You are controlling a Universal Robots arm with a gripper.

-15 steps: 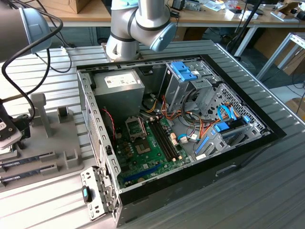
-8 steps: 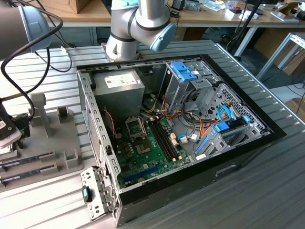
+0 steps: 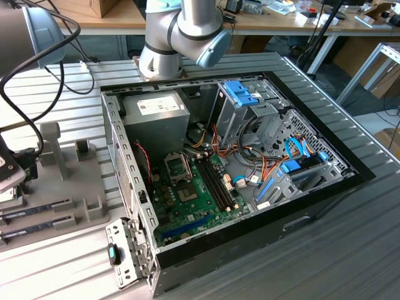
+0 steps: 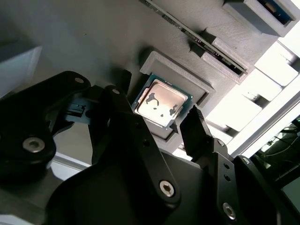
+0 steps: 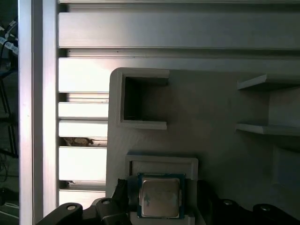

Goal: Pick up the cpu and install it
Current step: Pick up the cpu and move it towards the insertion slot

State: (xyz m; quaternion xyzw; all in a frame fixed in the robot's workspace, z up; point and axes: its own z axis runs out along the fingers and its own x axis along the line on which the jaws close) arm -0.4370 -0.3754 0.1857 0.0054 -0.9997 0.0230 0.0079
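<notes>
The tool (image 4: 161, 97) hangs open, its fingers (image 4: 197, 123) either side of the cpu (image 4: 162, 104), seated in the grey holder's (image 4: 180, 71) recess.

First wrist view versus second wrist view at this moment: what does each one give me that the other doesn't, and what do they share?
First wrist view adds the slatted metal table beside the grey holder, plus a rectangular pocket in that holder. Second wrist view adds a long dark memory stick slotted into the holder beyond the cpu. In both wrist views the cpu lies flat, silver top up, in its recess in the holder, and the open claw straddles it, one finger on each side.
</notes>
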